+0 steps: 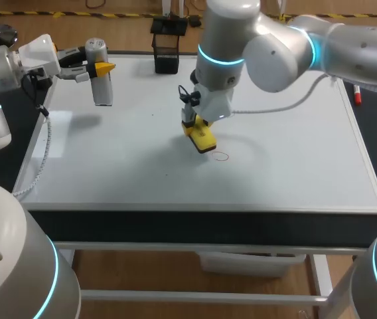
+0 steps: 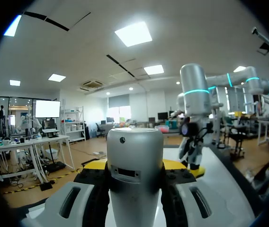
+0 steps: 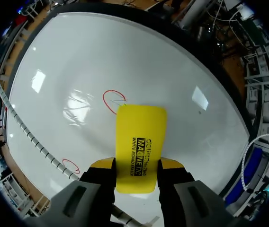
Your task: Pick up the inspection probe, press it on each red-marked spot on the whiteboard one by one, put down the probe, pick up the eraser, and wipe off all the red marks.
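Left gripper [image 1: 98,66] is clamped on the probe [image 1: 101,86]. In the left wrist view the silver probe body [image 2: 134,175] fills the gap and both fingers press on its sides. The probe hangs roughly upright over the far-left part of the whiteboard [image 1: 109,166], lifted clear, with its shadow on the board beneath it.

The right arm [image 1: 275,46] comes in from the right and reaches past the middle. Right gripper [image 3: 137,165] is closed on the yellow eraser [image 3: 140,127], one yellow fingertip on each long side. In the head view the eraser [image 1: 202,137] sits tilted, low over mid-board. Can't confirm it's actually touching the surface.

Red marks:
- One red loop [image 3: 112,101] just ahead of the eraser. The eraser's front edge overlaps its rim in the right wrist view. From the head camera the same loop [image 1: 222,157] shows just beside the eraser's lower corner.
- A second, smaller red mark [image 3: 70,165] sits off to one side of the right gripper, just beside a ribbed white cable [image 3: 25,127]. It's only visible in the right wrist view.

Also in view: a black mesh holder [image 1: 166,53] at the board's far edge, and a red marker [image 1: 357,94] lying off the board's right edge.
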`<state>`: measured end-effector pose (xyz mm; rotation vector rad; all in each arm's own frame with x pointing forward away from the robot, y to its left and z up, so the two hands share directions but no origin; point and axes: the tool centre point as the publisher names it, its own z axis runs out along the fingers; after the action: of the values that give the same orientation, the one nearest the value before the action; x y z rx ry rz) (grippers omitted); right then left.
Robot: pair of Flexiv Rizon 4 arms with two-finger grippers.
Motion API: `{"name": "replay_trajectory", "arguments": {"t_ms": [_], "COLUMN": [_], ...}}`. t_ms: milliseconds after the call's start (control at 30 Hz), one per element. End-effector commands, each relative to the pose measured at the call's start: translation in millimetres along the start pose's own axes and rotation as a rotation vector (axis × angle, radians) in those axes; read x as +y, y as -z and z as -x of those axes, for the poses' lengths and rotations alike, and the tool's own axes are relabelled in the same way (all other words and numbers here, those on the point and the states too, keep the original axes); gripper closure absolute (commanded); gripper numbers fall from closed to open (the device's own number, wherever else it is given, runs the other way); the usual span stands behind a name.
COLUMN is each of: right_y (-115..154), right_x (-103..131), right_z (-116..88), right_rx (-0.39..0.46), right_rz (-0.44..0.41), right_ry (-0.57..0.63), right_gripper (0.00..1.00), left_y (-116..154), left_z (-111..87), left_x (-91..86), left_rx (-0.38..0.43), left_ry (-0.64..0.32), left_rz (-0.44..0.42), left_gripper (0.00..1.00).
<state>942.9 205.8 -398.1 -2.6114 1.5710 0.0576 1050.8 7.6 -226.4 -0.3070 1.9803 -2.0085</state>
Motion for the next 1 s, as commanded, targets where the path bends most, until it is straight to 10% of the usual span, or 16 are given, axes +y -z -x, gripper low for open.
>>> {"name": "replay_trajectory", "arguments": {"t_ms": [33, 1000], "right_y": [-11, -29], "right_x": [-18, -26], "right_z": [6, -30], "right_rx": [0.006, 0.022], "right_rz": [0.063, 0.087], "right_ry": [0.007, -0.043], "right_gripper": [1.00, 1.00], "left_y": [0, 0], "left_z": [0.1, 0.1], "left_x": [0.7, 0.7], "left_rx": [-0.001, -0.001], "left_ry": [-0.003, -0.003], "left_rz": [-0.005, -0.005], "left_gripper": [1.00, 1.00]}}
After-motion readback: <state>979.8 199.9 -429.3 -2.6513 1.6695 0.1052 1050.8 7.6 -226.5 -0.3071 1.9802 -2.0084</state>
